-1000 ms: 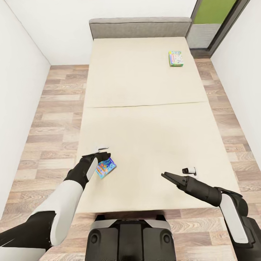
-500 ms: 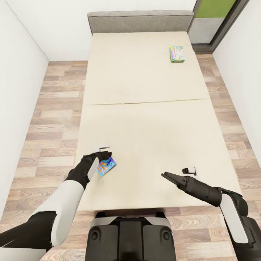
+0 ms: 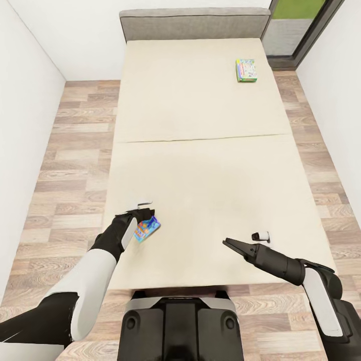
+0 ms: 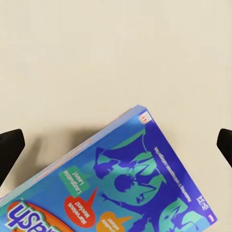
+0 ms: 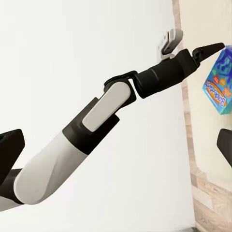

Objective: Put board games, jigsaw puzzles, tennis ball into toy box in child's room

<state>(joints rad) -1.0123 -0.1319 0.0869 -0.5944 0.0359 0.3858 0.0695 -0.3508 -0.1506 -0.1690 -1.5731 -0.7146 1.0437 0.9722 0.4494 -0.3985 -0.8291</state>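
Observation:
The small blue board game (image 3: pixel 147 228) lies tilted near the front left corner of the beige bed (image 3: pixel 200 175). My left gripper (image 3: pixel 144 218) hangs right over it, open. In the left wrist view its dark fingertips (image 4: pixel 9 145) stand wide to either side of the blue box (image 4: pixel 130 188) without touching it. The right wrist view has that box (image 5: pixel 220 82) under the left gripper (image 5: pixel 210 48). The white-blue board game with a green edge (image 3: pixel 246 69) rests far off on the bed's right side, near the headboard. My right gripper (image 3: pixel 228 243) hovers open over the bed's front right, holding nothing.
A grey headboard (image 3: pixel 193 22) closes the bed's far end against a white wall. Wood floor (image 3: pixel 75 150) runs along both sides of the bed, with white walls close by. A dark-framed doorway (image 3: pixel 296 30) opens at the far right. My base sits at the bed's foot.
The whole view has shifted: the bed and far game box slid slightly up the picture, so the camera moved. Both arms keep their pose; the blue box stays under the left gripper.

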